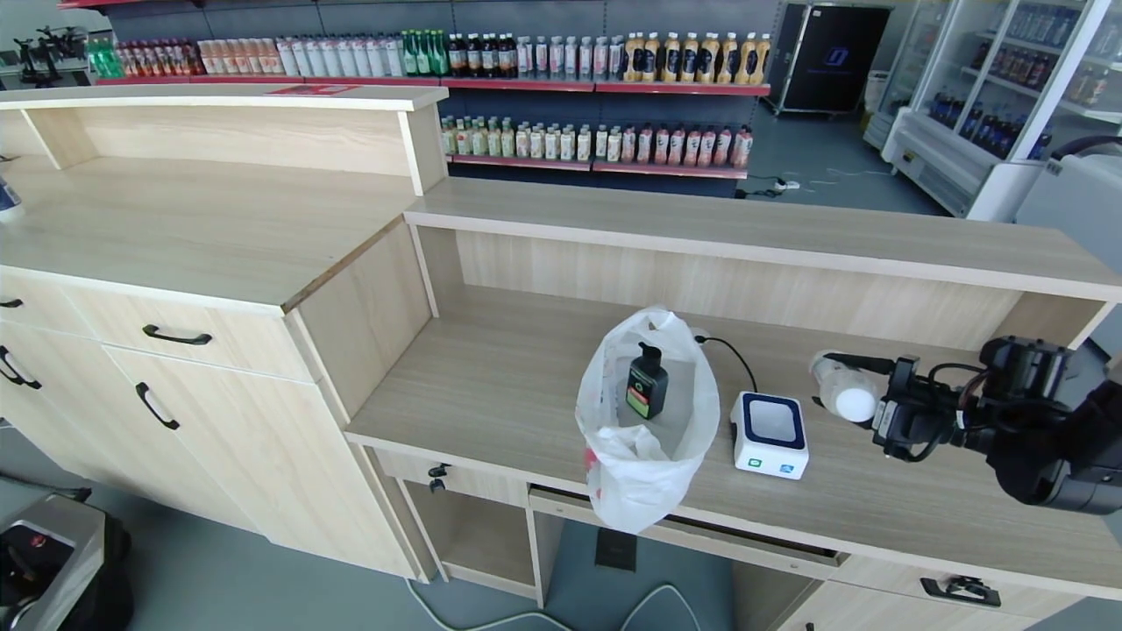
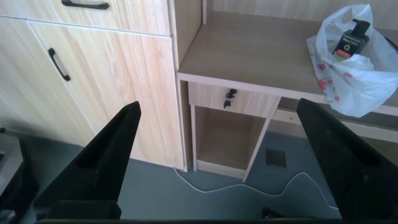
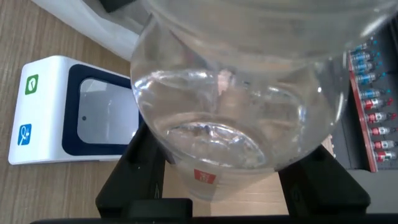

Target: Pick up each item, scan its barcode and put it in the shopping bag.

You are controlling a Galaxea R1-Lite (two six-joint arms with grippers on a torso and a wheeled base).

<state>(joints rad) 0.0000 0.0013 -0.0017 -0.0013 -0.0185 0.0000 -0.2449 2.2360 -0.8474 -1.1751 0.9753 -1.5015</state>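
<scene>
Counter: scanner between bag and bottle

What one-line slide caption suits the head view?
Right end effector holds a clear bottle beside the scanner; a dark pump bottle sits in the shopping bag.

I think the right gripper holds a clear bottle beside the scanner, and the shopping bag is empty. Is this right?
Not quite. The shopping bag is not empty: a black pump bottle stands inside it, as the head view shows. The right gripper does hold a clear bottle beside the scanner.
</scene>
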